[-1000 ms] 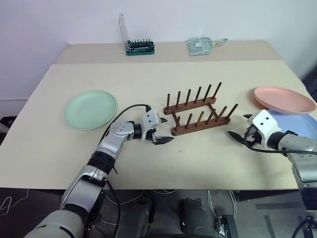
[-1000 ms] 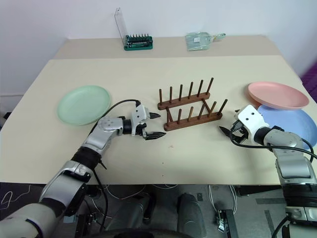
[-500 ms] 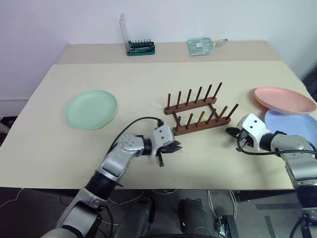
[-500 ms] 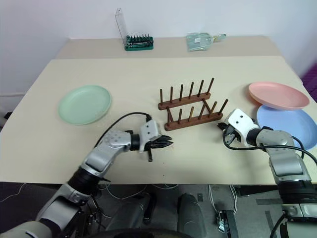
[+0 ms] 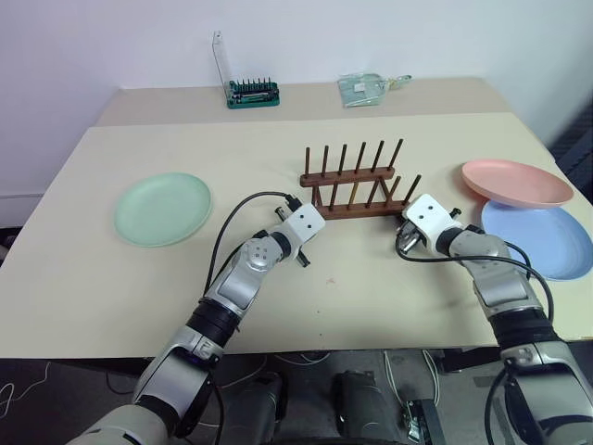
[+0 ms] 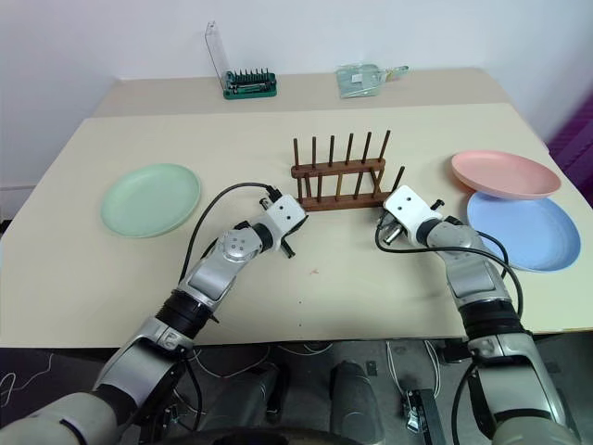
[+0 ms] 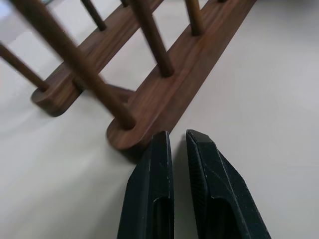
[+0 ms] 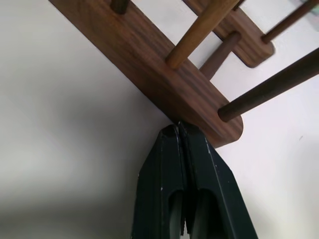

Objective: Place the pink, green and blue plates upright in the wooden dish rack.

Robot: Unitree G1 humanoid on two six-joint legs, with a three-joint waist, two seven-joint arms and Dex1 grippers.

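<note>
From the head views, the rack (image 5: pixel 353 184) stands near the middle of the table (image 5: pixel 389 297), empty, pegs upright. The green plate (image 5: pixel 163 208) lies flat well off to the left. Over on the right, the pink plate (image 5: pixel 515 183) sits with its near edge overlapping the blue plate (image 5: pixel 539 238), both flat on the table. The left tool (image 5: pixel 309 225) is low at the rack's left end, the right tool (image 5: pixel 410 230) low at its right end, one on each side of the rack. At the far edge sit a green tool holder (image 5: pixel 252 92) with its clear lid up and a clear packet (image 5: pixel 363 87).

Left wrist view now: the left tool (image 7: pixel 177 142) has its fingers nearly pressed together, just a thin slit between them, pinching nothing, tips right at the rounded end of the near rail of the rack (image 7: pixel 164 89).

Right wrist view: the right tool (image 8: pixel 180 130) is pressed fully together, holding nothing, its tips touching the edge of the rail of the rack (image 8: pixel 149 64) close to its rounded end.
</note>
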